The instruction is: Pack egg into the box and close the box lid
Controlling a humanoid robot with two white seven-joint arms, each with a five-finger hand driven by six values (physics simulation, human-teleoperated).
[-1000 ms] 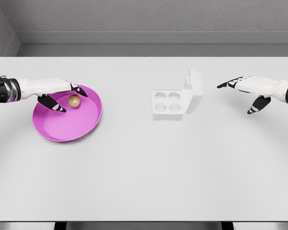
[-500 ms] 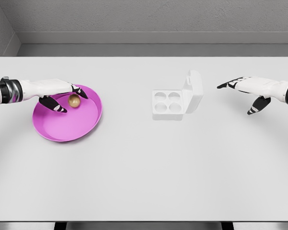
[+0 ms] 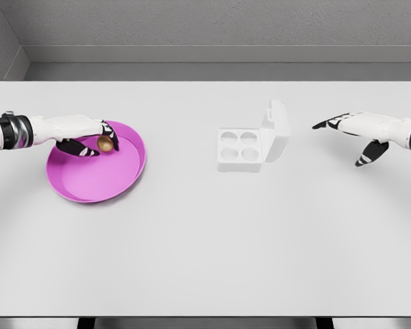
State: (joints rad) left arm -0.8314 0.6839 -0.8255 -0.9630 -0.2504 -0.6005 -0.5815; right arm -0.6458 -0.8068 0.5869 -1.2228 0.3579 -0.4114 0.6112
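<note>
- While the left hand (image 3: pixel 89 137) curls its fingers about the egg (image 3: pixel 105 142) in the pink plate (image 3: pixel 89 186), picking is underway.
- Next calls for a firm lift toward the open box (image 3: pixel 238 149).
- Right hand (image 3: pixel 353 127) hovers, fingers spread, holding nothing.

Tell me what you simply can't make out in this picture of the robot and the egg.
Head view only:
- Whether the left hand actually grips the egg: its fingers cover part of it.
- Both arms beyond the wrists: cut off by the picture's side edges.
- The inner face of the box lid: it stands nearly edge-on.
- The table legs: cropped at the bottom.
</note>
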